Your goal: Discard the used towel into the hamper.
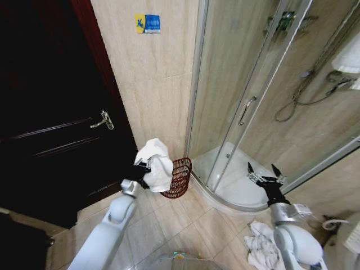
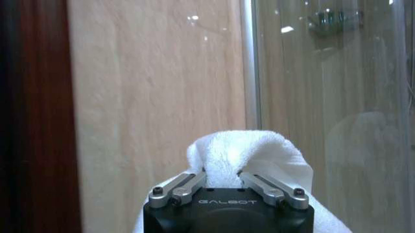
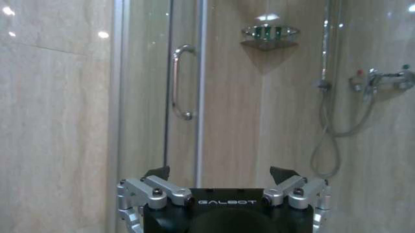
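A white towel (image 1: 156,163) hangs bunched from my left gripper (image 1: 142,169), which is shut on it above the floor, just left of the hamper. In the left wrist view the towel (image 2: 250,153) bulges up between the closed fingers (image 2: 188,182). The hamper (image 1: 179,177), a dark reddish-brown wire basket, stands tilted against the tiled wall at the corner of the shower base. My right gripper (image 1: 263,171) hovers open and empty over the shower tray edge, its gripper (image 3: 220,174) facing the glass door.
A dark wooden door (image 1: 50,118) with a lever handle (image 1: 103,120) stands on the left. The curved glass shower enclosure (image 1: 247,101) and its white base (image 1: 233,185) are on the right. More white cloth (image 1: 261,244) lies on the floor by my right arm.
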### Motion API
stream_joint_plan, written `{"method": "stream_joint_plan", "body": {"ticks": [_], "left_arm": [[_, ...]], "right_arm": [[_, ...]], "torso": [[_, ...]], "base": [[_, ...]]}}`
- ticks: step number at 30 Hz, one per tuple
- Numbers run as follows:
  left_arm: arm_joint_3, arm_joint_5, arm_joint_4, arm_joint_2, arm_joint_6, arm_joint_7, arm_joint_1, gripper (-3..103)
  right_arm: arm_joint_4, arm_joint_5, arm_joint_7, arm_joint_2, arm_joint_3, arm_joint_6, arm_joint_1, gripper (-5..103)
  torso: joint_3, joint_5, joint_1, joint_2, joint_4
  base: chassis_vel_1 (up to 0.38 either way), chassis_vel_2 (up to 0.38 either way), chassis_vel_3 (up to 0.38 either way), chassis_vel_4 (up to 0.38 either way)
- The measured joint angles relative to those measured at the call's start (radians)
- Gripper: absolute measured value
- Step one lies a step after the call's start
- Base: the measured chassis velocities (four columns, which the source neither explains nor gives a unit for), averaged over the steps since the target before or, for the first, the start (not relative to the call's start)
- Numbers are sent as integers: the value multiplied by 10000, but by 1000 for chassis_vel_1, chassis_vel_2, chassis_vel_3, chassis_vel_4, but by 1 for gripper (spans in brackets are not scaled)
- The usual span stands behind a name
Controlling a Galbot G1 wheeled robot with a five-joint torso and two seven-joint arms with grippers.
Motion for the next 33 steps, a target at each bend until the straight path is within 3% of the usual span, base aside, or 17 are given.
{"method": "stream_joint_plan", "body": {"ticks": [3,5,11,20,24,33], "left_arm": [[495,-57,911,-158,-48,-45,-914,8],[1221,-145,2115,-393,-167,-58,-1959,8],[2262,-236,4020,-748,-418,-51,-3427,8],[2776,-107,6392,-1432,-952,-87,-5004,8],[2952,22,8159,-1888,-1439,-111,-5999,8],[3097,83,9110,-2248,-1478,-130,-6609,8]], "right_arm": [[116,43,53,17,212,-149,-76,100],[235,68,119,30,408,-307,-115,100],[492,190,216,115,663,-601,-102,100],[602,361,248,-6,891,-686,-122,100],[693,413,287,-151,958,-808,-81,100],[980,437,432,-292,885,-1060,59,100]], "torso": [[0,2,0,0,-2],[0,2,2,0,-3],[1,3,3,0,0],[0,3,3,-1,-1],[1,2,3,-1,-1],[0,1,1,0,0]], "base": [[0,0,0,0],[0,0,0,0],[0,0,0,0],[0,0,0,0],[0,0,0,0],[0,0,0,0]]}}
